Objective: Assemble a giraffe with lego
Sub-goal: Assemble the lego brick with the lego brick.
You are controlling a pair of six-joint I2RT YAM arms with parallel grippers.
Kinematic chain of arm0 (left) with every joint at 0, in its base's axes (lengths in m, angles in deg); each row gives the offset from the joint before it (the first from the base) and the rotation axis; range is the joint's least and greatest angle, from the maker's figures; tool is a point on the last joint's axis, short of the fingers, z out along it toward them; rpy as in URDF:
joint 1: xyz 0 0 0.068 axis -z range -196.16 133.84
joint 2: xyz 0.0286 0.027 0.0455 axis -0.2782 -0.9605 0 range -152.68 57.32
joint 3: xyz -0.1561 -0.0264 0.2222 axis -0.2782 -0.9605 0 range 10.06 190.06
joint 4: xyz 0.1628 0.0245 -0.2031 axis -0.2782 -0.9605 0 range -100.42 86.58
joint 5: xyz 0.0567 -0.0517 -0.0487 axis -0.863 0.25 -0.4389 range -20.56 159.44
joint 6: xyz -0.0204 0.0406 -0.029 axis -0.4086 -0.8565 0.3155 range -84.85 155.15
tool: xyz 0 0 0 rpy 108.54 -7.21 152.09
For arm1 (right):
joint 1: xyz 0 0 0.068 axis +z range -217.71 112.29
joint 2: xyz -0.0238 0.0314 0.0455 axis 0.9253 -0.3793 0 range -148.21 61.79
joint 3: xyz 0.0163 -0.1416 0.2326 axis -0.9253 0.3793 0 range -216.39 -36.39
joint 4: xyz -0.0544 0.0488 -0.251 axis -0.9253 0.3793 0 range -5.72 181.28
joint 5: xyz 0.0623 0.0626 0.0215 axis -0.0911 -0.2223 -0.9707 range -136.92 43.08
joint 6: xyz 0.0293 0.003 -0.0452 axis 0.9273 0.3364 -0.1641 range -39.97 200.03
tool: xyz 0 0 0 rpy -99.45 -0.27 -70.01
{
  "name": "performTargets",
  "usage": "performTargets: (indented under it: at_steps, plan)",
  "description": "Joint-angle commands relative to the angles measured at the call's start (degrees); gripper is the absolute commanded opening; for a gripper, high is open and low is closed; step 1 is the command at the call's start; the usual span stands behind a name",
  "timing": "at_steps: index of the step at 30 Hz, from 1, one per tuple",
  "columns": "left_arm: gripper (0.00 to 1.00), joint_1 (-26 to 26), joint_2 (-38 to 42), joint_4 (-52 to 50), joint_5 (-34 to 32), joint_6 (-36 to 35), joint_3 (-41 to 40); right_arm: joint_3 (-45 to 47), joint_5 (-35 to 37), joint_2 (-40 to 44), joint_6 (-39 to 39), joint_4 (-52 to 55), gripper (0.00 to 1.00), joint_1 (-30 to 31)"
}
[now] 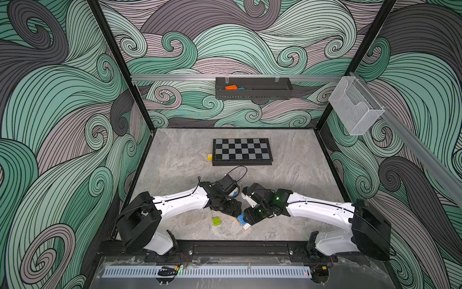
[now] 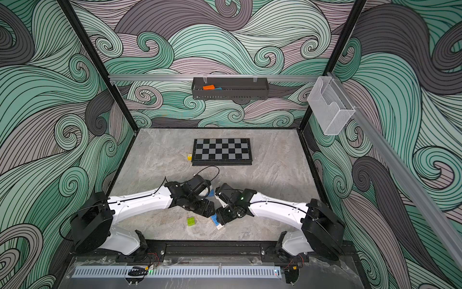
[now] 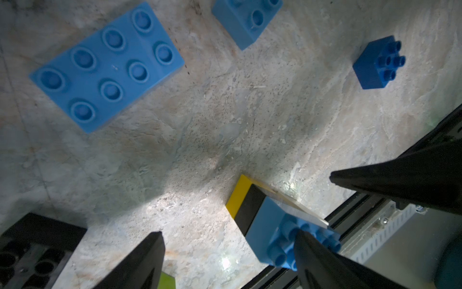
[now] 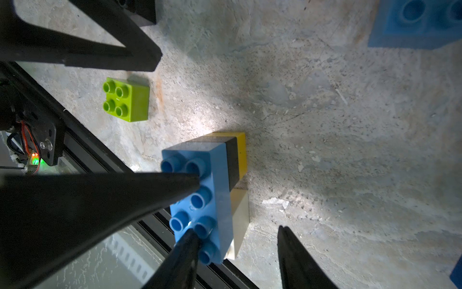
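Observation:
The part-built giraffe (image 4: pixel 217 190) sits near the table's front edge: a long blue brick on a black-and-yellow leg and a white leg (image 4: pixel 241 210). In a top view it shows between both wrists (image 1: pixel 243 221). My left gripper (image 3: pixel 228 232) is open, with one fingertip (image 3: pixel 307 247) on the blue studs. My right gripper (image 4: pixel 237 229) is open too. One of its fingers (image 4: pixel 185 252) rests on the studs and its other finger is beside the white leg. Loose lego: lime green (image 4: pixel 126 100), long blue (image 3: pixel 107 67), two blue squares (image 3: pixel 246 20) (image 3: pixel 377 63), black (image 3: pixel 32 247).
A chessboard (image 1: pixel 242 151) lies at the back of the table with a yellow die (image 1: pixel 209 156) beside it. A black wall basket (image 1: pixel 253 95) holds an orange block (image 1: pixel 230 87). A clear holder (image 1: pixel 355 107) hangs right. The black front rail (image 4: pixel 100 155) runs just past the giraffe.

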Motion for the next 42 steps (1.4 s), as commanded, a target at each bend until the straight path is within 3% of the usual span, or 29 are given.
performTargets:
  at_steps: [1, 26, 37, 42]
  plan:
    - [0.85, 0.15, -0.54, -2.76, -1.28, 0.24, -2.27, 2.38, 4.11, -4.1, -1.0, 6.2, 0.54, 0.55]
    - [0.85, 0.15, -5.14, -1.91, -3.59, 1.93, -8.42, 2.09, 6.49, -2.48, -0.5, 6.57, 0.56, 0.59]
    - [0.85, -0.63, 1.66, -9.15, -4.15, -1.76, 3.13, 1.97, 9.0, 10.32, -4.54, -1.51, 0.75, 0.6]
    - [0.85, -2.4, 7.35, -11.52, -4.49, -2.81, 6.23, 5.86, 6.13, 20.5, -6.02, -2.68, 0.96, 0.5]
